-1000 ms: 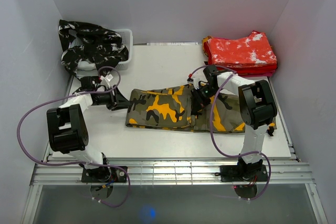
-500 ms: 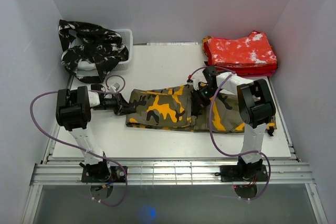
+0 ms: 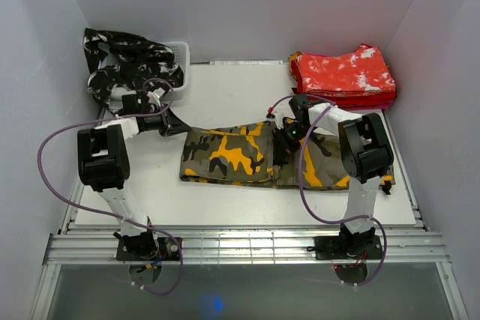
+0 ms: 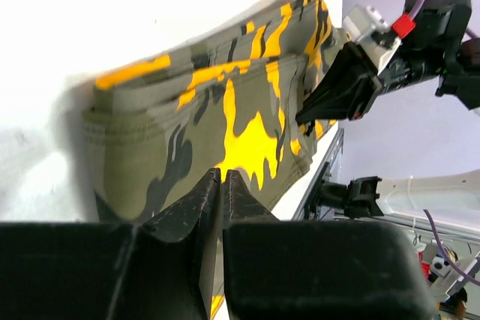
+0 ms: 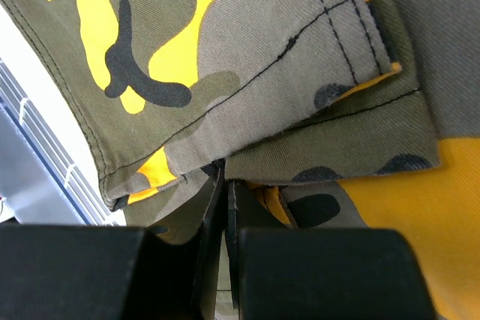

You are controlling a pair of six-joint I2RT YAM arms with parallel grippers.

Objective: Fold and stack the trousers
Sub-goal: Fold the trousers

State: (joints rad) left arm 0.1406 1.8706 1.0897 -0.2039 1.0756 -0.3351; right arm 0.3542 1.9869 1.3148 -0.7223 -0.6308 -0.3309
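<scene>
I am showing two arms built alike: my left arm (image 3: 101, 159) and my right arm (image 3: 365, 148) are each carrying chunky black joint housings between white links, on black bases. A purple cable (image 3: 43, 177) is looping at nine o'clock of my left arm, and a second purple cable (image 3: 301, 185) is trailing at nine o'clock of my right. My left gripper (image 4: 223, 177) is showing tapered, matt black fingers (image 4: 180, 222); my right gripper (image 4: 304, 116) is wearing a white block (image 4: 367, 26) with a red tab (image 4: 403, 25).

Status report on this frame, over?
Left gripper nearly shut at left end of olive trousers, hold unclear. Right gripper shut on their middle fold. Trousers lie flat, not stacked. Bin close beyond left gripper.
</scene>
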